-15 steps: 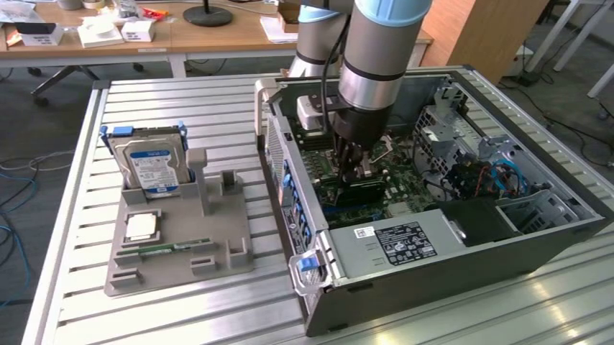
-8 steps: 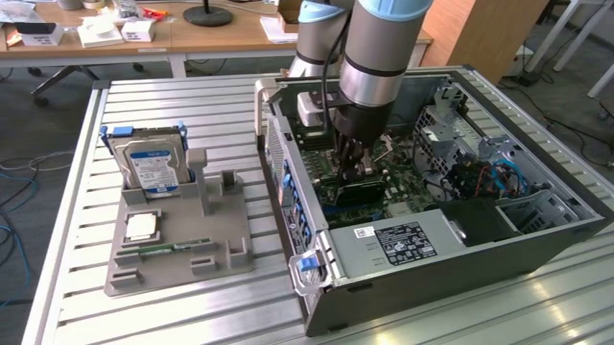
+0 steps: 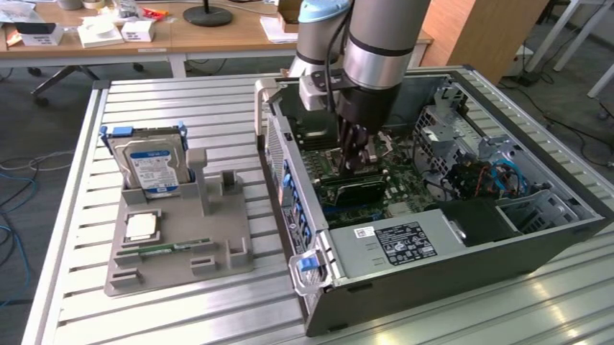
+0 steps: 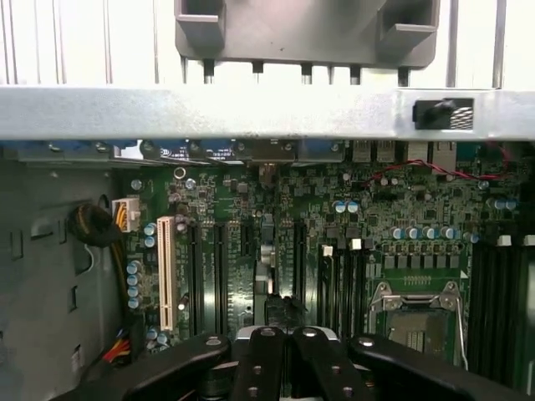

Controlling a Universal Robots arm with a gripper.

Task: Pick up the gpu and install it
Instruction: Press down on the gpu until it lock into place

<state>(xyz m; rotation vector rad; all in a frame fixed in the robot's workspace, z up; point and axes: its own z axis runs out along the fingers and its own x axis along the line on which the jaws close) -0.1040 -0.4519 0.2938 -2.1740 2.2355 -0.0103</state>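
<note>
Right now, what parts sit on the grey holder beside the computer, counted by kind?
Hard drive: 1
Square chip: 1
Memory stick: 1
Total: 3, all on the grey holder.

Ribbed bare-metal table (image 3: 192, 100), matt grey plastic holder (image 3: 177, 251), glossy green motherboard (image 4: 251, 217)

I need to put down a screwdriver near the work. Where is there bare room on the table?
Free: the slatted table behind the hard drive, and the strip in front of the grey fixture. Crowded: inside the open computer case, where the gripper is lowered over the motherboard.
</note>
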